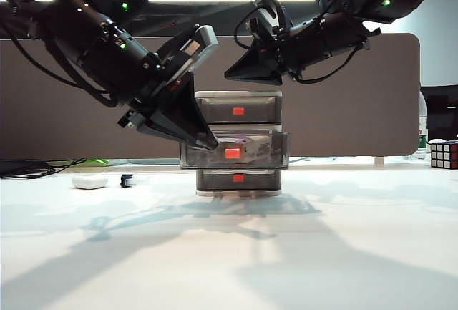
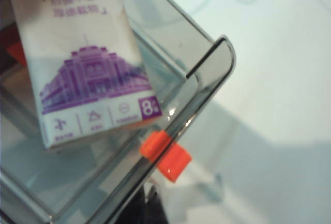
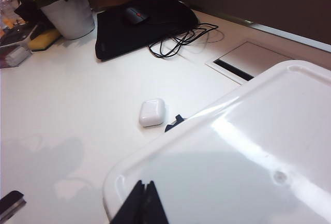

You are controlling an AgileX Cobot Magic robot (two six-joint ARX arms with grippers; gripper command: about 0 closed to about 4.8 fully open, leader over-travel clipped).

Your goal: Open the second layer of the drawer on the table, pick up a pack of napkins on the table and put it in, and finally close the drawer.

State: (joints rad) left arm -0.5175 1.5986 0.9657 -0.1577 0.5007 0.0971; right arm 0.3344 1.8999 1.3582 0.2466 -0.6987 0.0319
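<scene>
Exterior view: a small three-tier drawer [image 1: 238, 144] stands on a white desk [image 1: 300, 253]. Its second layer [image 1: 236, 152], the middle tray with a red-orange tab [image 1: 232, 153], is pulled out toward the camera. A hint of purple shows inside it, most likely the pack of napkins. The left claw [image 1: 207, 140] reaches in from the left, its dark tip just at the open tray's front corner, close beside the tab. The right claw [image 1: 240, 75] hangs above the cabinet's top, apart from it. A small white case [image 1: 89, 181] lies on the desk, off to the left.

Left wrist view: the pack of napkins [image 2: 90, 66], white with a purple building print, lies flat inside the open tray, near its front wall [image 2: 207, 87]. The left claw [image 2: 147, 211] has its fingers together, holding nothing, and sits just outside that wall, near the tab [image 2: 166, 157]. The tray's front runs across the claw's path, so a push inward looks like the move that would shut it. This arm is clearly the nearer one.

Right wrist view: the right claw [image 3: 140, 206] is also pinched together and empty, over the cabinet's white top [image 3: 232, 162]. The white case [image 3: 152, 112] rests on the desk beyond.
</scene>
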